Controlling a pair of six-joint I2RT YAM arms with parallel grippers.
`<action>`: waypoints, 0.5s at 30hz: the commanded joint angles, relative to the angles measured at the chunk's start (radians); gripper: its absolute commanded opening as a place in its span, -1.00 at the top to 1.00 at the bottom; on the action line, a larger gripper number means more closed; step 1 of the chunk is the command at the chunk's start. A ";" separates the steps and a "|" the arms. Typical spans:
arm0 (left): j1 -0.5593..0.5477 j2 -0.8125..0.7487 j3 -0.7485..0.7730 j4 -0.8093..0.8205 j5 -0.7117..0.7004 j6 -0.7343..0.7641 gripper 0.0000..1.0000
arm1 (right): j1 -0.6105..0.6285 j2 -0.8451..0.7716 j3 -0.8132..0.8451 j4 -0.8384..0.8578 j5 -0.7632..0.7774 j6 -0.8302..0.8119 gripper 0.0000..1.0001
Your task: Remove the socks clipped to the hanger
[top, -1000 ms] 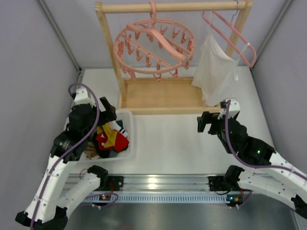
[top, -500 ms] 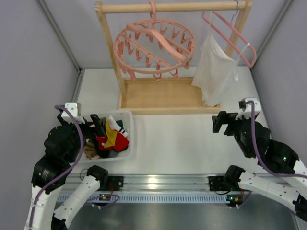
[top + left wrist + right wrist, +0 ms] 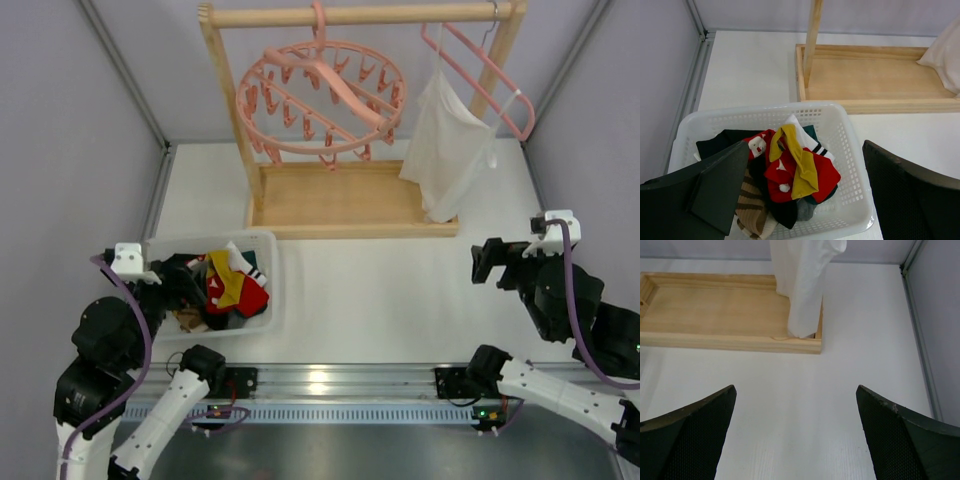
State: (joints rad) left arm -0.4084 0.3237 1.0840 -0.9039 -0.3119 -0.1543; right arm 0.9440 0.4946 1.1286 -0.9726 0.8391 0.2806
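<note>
Several socks (image 3: 790, 172), maybe six, lie heaped in the white basket (image 3: 852, 147) by the wide-open left hand (image 3: 806, 150). The right hand (image 3: 795, 390) is wide open too, above the desk (image 3: 380, 285). The pink hanger (image 3: 320, 100) hangs on the rack (image 3: 350, 200).

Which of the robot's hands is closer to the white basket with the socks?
Left. The left hand hangs over the basket; the right hand is far across the table.

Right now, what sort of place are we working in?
Probably a lab test cell staged for laundry: a white table boxed by grey panels, a wooden rack holding the pink ring hanger, a basket of socks.
</note>
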 commanded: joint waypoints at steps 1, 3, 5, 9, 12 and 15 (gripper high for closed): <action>-0.004 -0.020 -0.006 -0.012 -0.019 0.013 -0.97 | -0.007 -0.025 0.011 -0.040 0.025 -0.015 -0.99; -0.004 -0.021 -0.007 -0.012 -0.013 0.015 -0.97 | -0.008 -0.031 0.007 -0.028 0.022 -0.017 -0.99; -0.004 -0.023 -0.006 -0.012 -0.012 0.015 -0.97 | -0.007 -0.031 0.003 -0.026 0.020 -0.018 -0.99; -0.004 -0.026 -0.009 -0.012 -0.015 0.015 -0.97 | -0.008 -0.030 -0.001 -0.017 0.023 -0.020 -0.99; -0.004 -0.026 -0.010 -0.010 -0.016 0.012 -0.97 | -0.007 -0.030 -0.001 -0.012 0.020 -0.024 -0.99; -0.004 -0.026 -0.010 -0.010 -0.016 0.012 -0.97 | -0.007 -0.033 -0.006 -0.006 0.018 -0.023 -0.99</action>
State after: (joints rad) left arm -0.4084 0.3046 1.0790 -0.9070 -0.3164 -0.1543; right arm 0.9440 0.4713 1.1259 -0.9810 0.8448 0.2691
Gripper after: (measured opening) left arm 0.985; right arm 0.993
